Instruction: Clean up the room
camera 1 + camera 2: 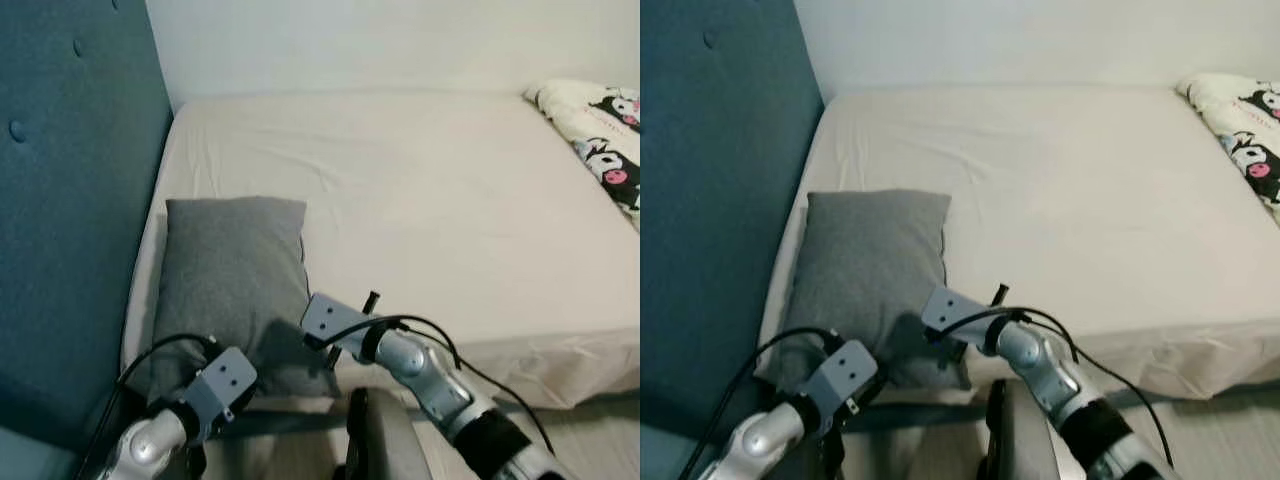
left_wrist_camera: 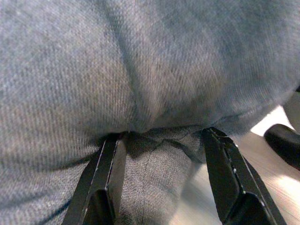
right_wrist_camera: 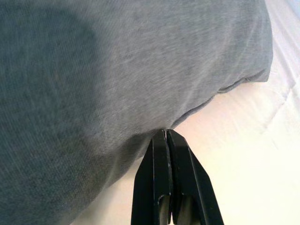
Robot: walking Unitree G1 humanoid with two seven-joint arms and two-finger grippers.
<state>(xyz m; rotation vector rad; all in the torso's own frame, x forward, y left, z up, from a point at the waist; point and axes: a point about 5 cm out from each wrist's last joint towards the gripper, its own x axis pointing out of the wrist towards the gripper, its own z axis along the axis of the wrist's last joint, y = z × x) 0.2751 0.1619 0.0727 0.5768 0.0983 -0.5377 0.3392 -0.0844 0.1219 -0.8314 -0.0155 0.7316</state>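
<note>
Pillow point(image 1: 232, 275) lies at the bed's point(image 1: 450, 200) head end beside the headboard point(image 1: 70, 200). Left gripper point(image 2: 161, 154) has its fingers spread around the near edge; right gripper point(image 3: 165, 140) has fingers pressed together against the hem. Placement seems nearly done; the patterned blanket point(image 1: 600, 130) remains bunched.

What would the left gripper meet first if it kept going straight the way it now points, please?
Most likely the soft grey fabric pillow: the left gripper is open, its fingers straddling a bunched fold of the pillow's near edge, directly ahead.
</note>
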